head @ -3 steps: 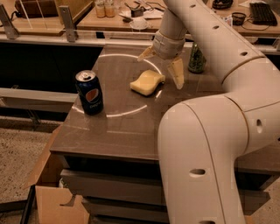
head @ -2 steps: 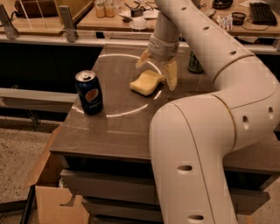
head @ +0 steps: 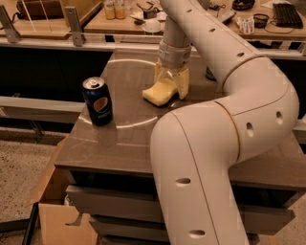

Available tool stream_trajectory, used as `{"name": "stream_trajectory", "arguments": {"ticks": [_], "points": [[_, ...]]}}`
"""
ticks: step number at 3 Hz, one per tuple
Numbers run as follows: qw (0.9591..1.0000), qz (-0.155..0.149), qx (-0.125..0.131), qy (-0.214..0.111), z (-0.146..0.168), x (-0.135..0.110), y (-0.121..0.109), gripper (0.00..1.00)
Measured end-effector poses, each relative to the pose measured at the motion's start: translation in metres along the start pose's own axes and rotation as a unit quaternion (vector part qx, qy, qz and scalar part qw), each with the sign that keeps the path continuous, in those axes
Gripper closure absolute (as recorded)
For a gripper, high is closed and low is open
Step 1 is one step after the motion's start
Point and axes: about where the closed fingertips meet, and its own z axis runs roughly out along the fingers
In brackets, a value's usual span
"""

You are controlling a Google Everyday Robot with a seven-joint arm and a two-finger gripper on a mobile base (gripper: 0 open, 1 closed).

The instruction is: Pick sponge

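Observation:
The sponge (head: 157, 94), a pale yellow foam block, lies flat on the brown table (head: 119, 139) near its middle. My gripper (head: 171, 85) reaches down from above at the sponge's far right end. Its cream-yellow fingers (head: 183, 82) are spread apart, one on each side of that end, with the tips close to the tabletop. The jaws are open and have not closed on the sponge. The large white arm (head: 224, 124) fills the right of the view and hides the table behind it.
A blue Pepsi can (head: 98, 101) stands upright left of the sponge, near the table's left edge. A green can (head: 209, 73) is partly hidden behind the arm. A cardboard box (head: 57, 220) sits on the floor at lower left. A cluttered counter (head: 129, 14) runs along the back.
My gripper has moved left and down, from beside the sponge's right edge to straddling its far end. The sponge and the can have not moved.

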Motion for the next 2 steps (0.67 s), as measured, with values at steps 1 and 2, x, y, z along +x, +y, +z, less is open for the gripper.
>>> {"name": "stream_trajectory", "arguments": {"ticks": [1, 2], "points": [[1.0, 0.001, 0.0, 0.0, -0.0012, 0.0001, 0.0004, 0.56], [1.0, 0.001, 0.0, 0.001, -0.0017, 0.0004, 0.001, 0.57]]}}
